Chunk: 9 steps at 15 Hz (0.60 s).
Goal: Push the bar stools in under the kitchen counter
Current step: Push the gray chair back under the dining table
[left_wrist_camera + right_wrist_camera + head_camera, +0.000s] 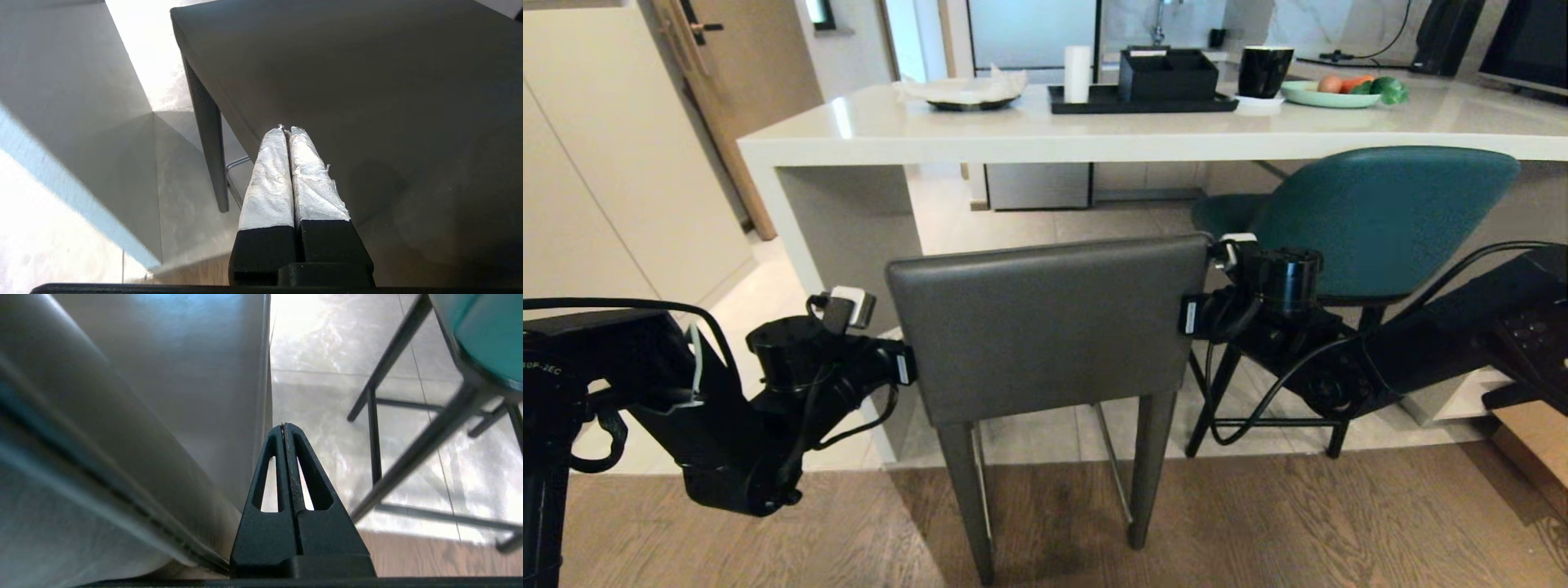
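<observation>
Near floor: brown wood planks (1258,523). Far floor: pale glossy tiles (1029,220). Left: cream cabinet panels (596,163), wooden door (743,73). Far wall: frosted glass panel (1029,33).

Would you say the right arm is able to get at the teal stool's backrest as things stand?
Probably yes: the right gripper, shut, sits beside the grey stool, and the teal stool stands right next to that arm with nothing visible between them.

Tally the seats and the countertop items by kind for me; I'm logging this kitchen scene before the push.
Bar stools: 2, dark grey stool, teal stool
Plates: 2, one with paper, green one with produce
Black tray: 1
Black organiser box: 1
White roll: 1
Black cup: 1
Total: 8
</observation>
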### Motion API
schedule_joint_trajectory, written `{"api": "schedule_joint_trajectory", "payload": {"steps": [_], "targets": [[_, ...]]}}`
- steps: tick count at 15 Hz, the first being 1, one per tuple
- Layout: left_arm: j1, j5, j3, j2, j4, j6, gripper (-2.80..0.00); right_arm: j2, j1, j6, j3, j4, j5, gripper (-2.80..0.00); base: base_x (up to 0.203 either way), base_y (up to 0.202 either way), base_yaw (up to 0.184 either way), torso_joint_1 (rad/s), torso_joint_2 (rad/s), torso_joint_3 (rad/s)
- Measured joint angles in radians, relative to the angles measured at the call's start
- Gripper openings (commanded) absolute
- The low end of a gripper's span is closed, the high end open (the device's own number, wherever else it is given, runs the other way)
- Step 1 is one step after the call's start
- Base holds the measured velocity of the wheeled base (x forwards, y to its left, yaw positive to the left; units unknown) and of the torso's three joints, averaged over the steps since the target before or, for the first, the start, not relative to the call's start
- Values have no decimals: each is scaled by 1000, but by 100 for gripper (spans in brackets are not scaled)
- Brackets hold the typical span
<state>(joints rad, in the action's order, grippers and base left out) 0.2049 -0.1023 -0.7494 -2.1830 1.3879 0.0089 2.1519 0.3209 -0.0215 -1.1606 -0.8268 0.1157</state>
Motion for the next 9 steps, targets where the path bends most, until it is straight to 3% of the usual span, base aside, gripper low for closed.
{"api": "schedule_joint_trajectory", "payload": {"steps": [9], "targets": [[-3, 1, -42, -14, -40, 0, -280, -29, 14, 1, 45, -5, -1, -280, 189, 0, 2, 1, 2, 3]]}}
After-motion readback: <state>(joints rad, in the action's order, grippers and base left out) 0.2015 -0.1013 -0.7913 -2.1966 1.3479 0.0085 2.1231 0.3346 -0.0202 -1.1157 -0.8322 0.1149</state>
